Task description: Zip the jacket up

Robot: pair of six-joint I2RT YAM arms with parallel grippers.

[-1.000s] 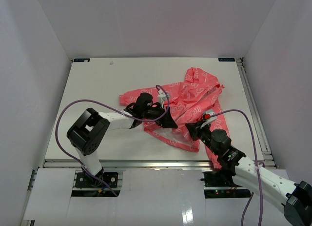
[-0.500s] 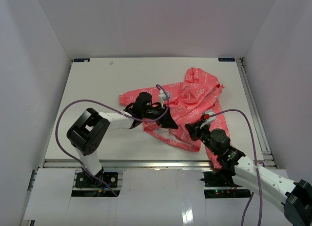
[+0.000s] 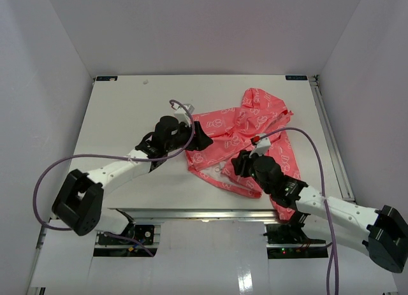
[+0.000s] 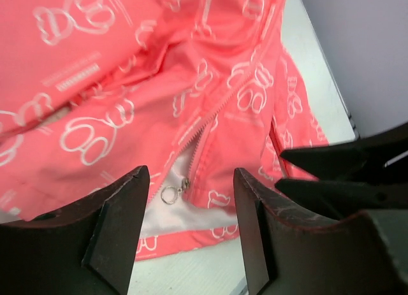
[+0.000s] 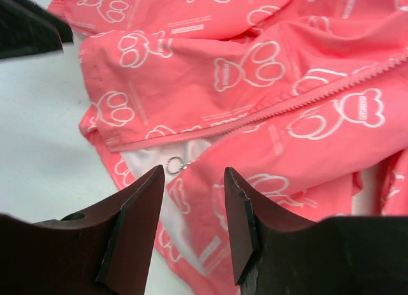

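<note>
The coral-pink jacket with white prints lies crumpled on the white table, hood toward the back. Its zipper is open at the bottom, showing white lining. The silver ring zipper pull lies on the lining and also shows in the right wrist view. My left gripper is open and empty above the jacket's left edge; in its wrist view the pull lies between the jaws. My right gripper is open and empty over the hem; in its view the pull sits just beyond the left finger.
White walls enclose the table on three sides. A metal rail runs along the right edge. Purple cables loop from both arms. The right gripper's black fingers show at the right of the left wrist view.
My left arm has swung up and left, off the jacket's lower middle to its left edge. My right gripper has moved a little left and forward over the hem.
</note>
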